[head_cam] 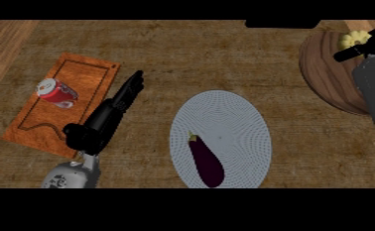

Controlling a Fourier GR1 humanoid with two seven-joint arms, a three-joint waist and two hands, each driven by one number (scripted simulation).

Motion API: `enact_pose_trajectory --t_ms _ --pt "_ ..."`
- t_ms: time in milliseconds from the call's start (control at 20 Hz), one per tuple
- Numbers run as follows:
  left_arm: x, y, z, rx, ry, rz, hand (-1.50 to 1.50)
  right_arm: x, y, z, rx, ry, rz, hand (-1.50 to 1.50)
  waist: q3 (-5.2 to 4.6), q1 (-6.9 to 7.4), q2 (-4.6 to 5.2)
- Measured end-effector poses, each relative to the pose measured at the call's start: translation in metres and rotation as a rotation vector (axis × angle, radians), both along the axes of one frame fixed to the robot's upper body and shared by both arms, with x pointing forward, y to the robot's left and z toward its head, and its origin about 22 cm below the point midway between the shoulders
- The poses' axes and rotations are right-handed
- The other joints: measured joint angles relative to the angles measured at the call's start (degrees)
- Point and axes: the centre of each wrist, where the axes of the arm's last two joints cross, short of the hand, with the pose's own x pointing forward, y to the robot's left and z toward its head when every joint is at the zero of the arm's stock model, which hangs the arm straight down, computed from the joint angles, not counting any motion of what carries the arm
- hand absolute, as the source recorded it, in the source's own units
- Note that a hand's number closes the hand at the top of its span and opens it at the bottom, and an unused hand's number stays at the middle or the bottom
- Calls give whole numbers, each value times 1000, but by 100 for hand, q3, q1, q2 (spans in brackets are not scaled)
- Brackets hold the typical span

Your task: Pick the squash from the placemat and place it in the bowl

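At the far left of the wooden worktop [183,46] lies an orange-brown cutting board [44,121], set at a slant. A red soda can [56,93] stands upright on the upper part of the board. Just beside the board's right edge is the left hand [110,113], its fingers held straight and together, pointing up and away, holding nothing. Its grey forearm [73,174] comes in from the lower edge.

In the middle sits a pale grey oval placemat [234,111]. On its lower left part lies a dark purple eggplant [207,163] with its stem toward the top; nothing touches it.

At the upper right, partly cut off by the edge, is a brown wooden bowl [322,71]. Over its upper part shows the yellow squash [353,38], well apart from the placemat. The right hand [356,51] is right against the squash, a dark finger crossing below it, with the grey forearm [365,84] beneath. So little of this hand shows that I cannot tell whether it grips the squash or has let go.
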Motion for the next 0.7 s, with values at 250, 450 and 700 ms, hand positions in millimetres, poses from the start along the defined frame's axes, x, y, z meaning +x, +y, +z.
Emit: enact_pose_trajectory --t_ms 250,450,700 --pt "1 -1 -2 -7 1 -4 0 -12 -24 -11 168 -21 59 -150 4 16 11" --pt "-2 -3 2 -3 0 -7 0 -18 -42 -5 178 -116 94 -150 5 40 11" --pt "-5 -5 -2 1 0 -6 0 -23 -54 1 158 -286 49 -150 3 34 3"
